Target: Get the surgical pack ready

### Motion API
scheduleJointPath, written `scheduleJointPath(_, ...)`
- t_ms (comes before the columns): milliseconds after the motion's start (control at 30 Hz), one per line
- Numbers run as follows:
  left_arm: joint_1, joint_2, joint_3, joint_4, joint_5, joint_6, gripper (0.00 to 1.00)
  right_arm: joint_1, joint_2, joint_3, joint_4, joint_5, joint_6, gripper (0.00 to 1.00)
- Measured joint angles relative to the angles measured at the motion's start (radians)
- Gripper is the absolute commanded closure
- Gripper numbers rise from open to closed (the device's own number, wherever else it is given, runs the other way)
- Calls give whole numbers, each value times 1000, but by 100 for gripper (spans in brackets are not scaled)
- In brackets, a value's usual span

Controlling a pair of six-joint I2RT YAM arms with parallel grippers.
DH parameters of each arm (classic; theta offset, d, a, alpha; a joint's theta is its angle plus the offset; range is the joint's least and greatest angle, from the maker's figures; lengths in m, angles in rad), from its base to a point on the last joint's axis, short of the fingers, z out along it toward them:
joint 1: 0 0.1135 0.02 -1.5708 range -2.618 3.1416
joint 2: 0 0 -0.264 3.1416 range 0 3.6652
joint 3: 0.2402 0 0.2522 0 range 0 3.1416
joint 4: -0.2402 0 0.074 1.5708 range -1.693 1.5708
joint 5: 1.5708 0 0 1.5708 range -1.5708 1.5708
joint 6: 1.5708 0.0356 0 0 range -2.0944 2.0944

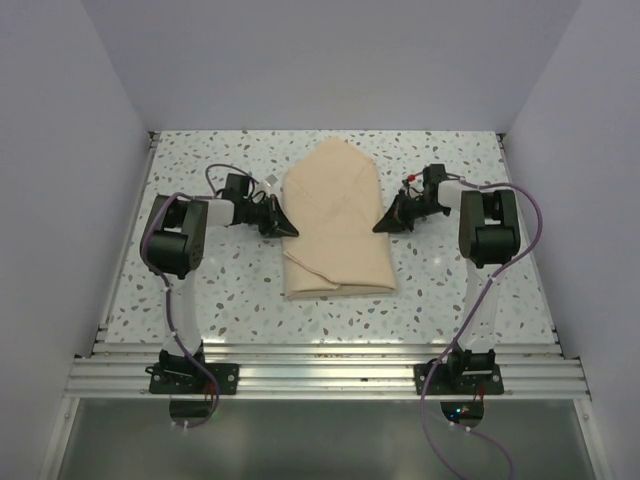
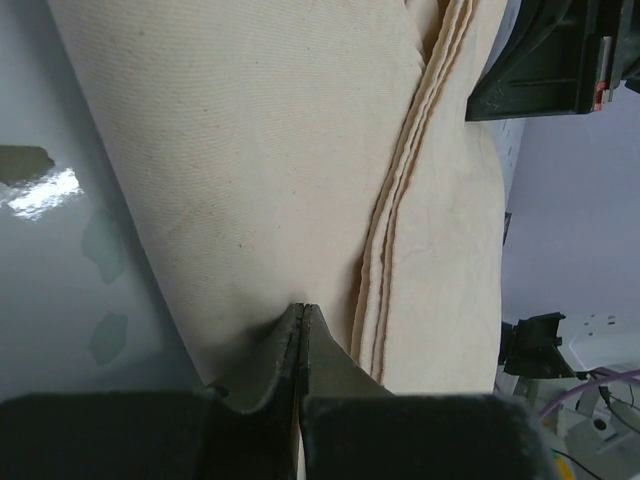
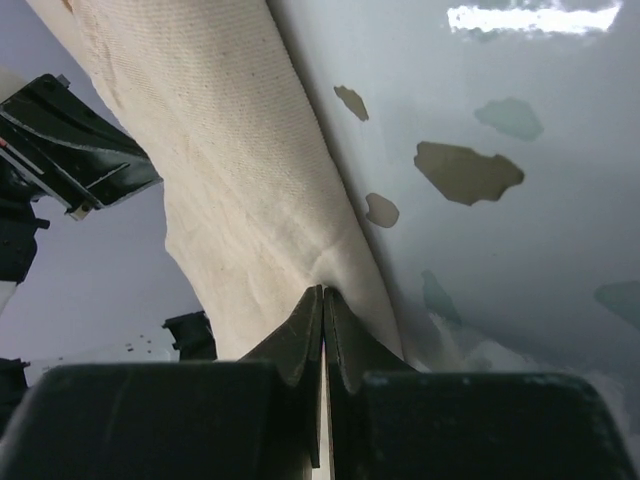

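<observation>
The speckled table (image 1: 200,290) fills the middle of the top view, and the tan wrap sheet (image 1: 335,215) lies at its centre, folded into a bundle with a pointed flap toward the top of the frame. No tray, instruments or gauze show; whether they sit inside the folds cannot be told.

The left gripper (image 1: 287,227) meets the bundle's left edge and the right gripper (image 1: 383,224) its right edge. In both wrist views the jaws are pressed together with cloth puckering at the tips, so each looks clamped on the wrap sheet — though only on a thin bite of it.

The likely trouble lies there. If either arm pulls before the other, the bundle would probably skew or slide across the smooth table. A shallow pinch may slip free mid-fold. In the left wrist view the stacked edges (image 2: 385,260) run just right of the tips — a grip on one layer alone could peel the folds open rather than carry them.
</observation>
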Motion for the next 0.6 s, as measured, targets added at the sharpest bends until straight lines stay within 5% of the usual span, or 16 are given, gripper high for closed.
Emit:
scheduleJointPath(100,-1,-1,16,-32,-8,16,100,1,-8,7,-6,12,1,96)
scheduleJointPath(200,-2,-11,57,-78,-56,47,74,3,-26,41,-14,56,15,67)
scheduleJointPath(333,-1,-11,187,-116,-135,66,60,2,-35,154,28,122,47,42)
scheduleJointPath(600,17,56,484,-98,-311,75,41,1,111,501,165,220,114,21)
